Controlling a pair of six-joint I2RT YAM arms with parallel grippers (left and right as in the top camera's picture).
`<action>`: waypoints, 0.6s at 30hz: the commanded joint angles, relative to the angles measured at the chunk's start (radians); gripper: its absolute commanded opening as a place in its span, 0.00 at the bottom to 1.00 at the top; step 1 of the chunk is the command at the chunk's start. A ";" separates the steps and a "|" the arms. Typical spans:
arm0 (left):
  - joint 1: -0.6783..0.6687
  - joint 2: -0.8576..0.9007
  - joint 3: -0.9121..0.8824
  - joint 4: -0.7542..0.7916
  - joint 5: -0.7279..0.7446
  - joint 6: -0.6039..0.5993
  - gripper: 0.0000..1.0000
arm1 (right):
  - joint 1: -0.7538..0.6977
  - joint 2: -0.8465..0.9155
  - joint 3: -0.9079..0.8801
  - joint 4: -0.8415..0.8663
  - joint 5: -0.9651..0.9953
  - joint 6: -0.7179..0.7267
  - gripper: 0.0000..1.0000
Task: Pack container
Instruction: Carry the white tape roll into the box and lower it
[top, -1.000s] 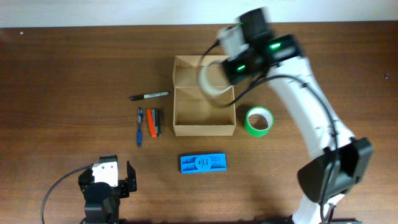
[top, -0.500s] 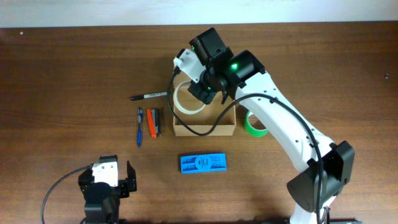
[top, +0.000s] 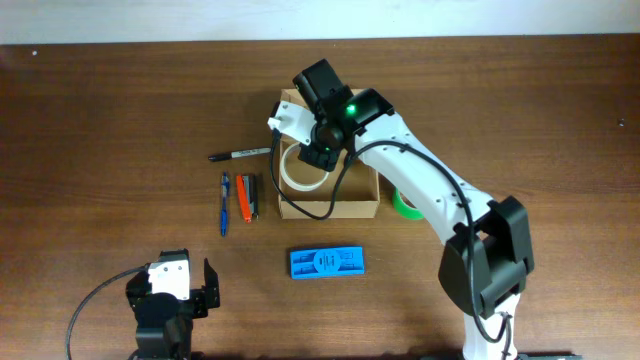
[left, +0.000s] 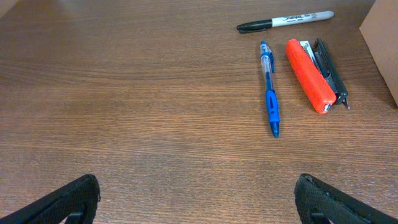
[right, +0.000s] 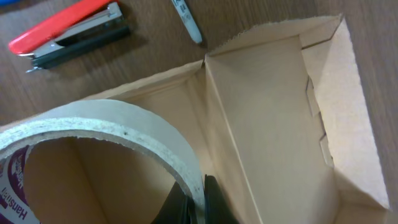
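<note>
1. Overhead: my right gripper (top: 318, 150) is hanging over the left half of the container (top: 330, 208), which is sitting open at the table's middle with its lid flap folded back on the far side; I am holding the pale tape roll (top: 300, 175) tilted, inside the box's outline as far as I can judge; the green roll (top: 403, 205) is lying just beside the right wall, partly under my arm; the marker (top: 240, 154), blue pen (top: 224, 203) and stapler (top: 243, 197) are lying near the left wall; the blue packet (top: 327, 263) is lying near the front; my left gripper (top: 170, 290) is parked well apart at the near edge.

2. Left wrist: my left gripper (left: 199, 205) is standing with its fingers spread wide and empty; bare wood is lying open ahead of it up to the pen (left: 268, 93), stapler (left: 310, 84) and marker (left: 285, 22); the container's corner (left: 382, 43) is showing at far right.

3. Right wrist: my right gripper (right: 196, 205) is pinching the tape roll's (right: 106, 124) wall, jaws clamped tight on it; the box floor is lying bare below, and the inner wall (right: 261, 112) and torn rim are rising close at the right; to do this well, I judge I should be lowering until the roll rests flat, keeping it off the left wall, then releasing and lifting straight up so my cable clears the rim.
</note>
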 joint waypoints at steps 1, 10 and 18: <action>0.006 -0.008 -0.006 0.002 -0.011 -0.010 1.00 | 0.000 0.008 -0.005 0.024 -0.013 -0.014 0.04; 0.006 -0.008 -0.006 0.002 -0.011 -0.010 0.99 | -0.013 0.055 -0.005 0.027 -0.013 -0.014 0.04; 0.006 -0.008 -0.006 0.002 -0.011 -0.010 1.00 | -0.013 0.090 -0.005 0.027 0.014 -0.014 0.04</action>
